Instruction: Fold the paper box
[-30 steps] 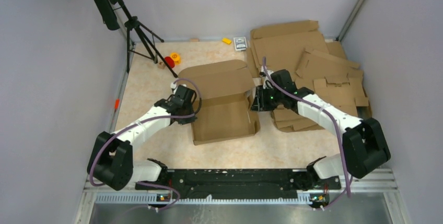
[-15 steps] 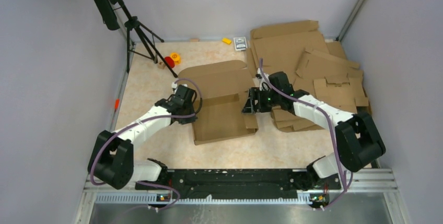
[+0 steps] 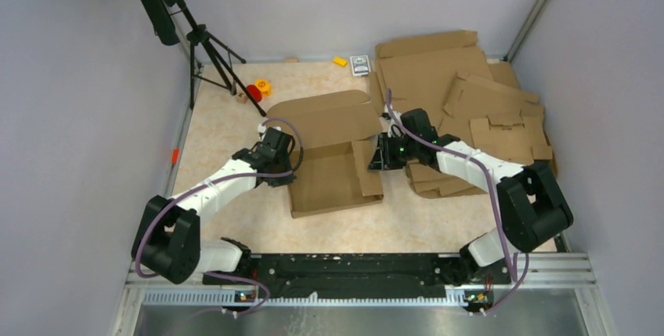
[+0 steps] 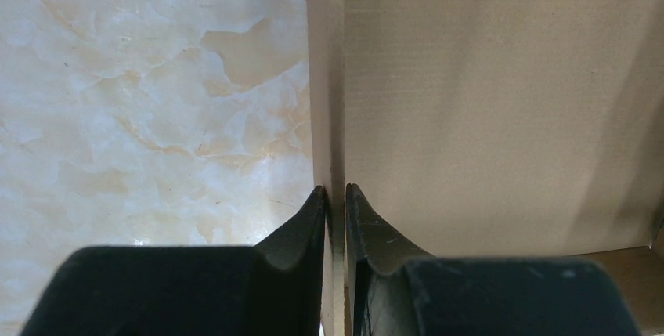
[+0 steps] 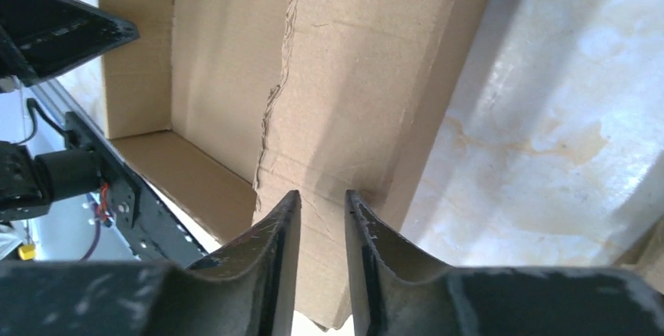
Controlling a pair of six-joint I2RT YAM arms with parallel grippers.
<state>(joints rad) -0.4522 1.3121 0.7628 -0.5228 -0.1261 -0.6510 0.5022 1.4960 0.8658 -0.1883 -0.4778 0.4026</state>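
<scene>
The paper box lies at the table's middle as a shallow brown cardboard tray, its wide lid flap spread out behind it. My left gripper is shut on the box's upright left wall, which is pinched edge-on between the fingers. On the box's right side, a side flap leans inward over the floor. My right gripper is at that flap's outer edge. Its fingers stand a little apart over the flap's face, with nothing pinched between them.
A pile of other cardboard blanks fills the back right, close behind the right arm. A black tripod stands at the back left with small red and yellow items near its foot. A yellow piece and a small card lie by the back wall.
The right gripper swung left and pushed the box's right side flap inward, then eased back a little; the flap now leans over the floor. The left gripper stays put on the left wall.
</scene>
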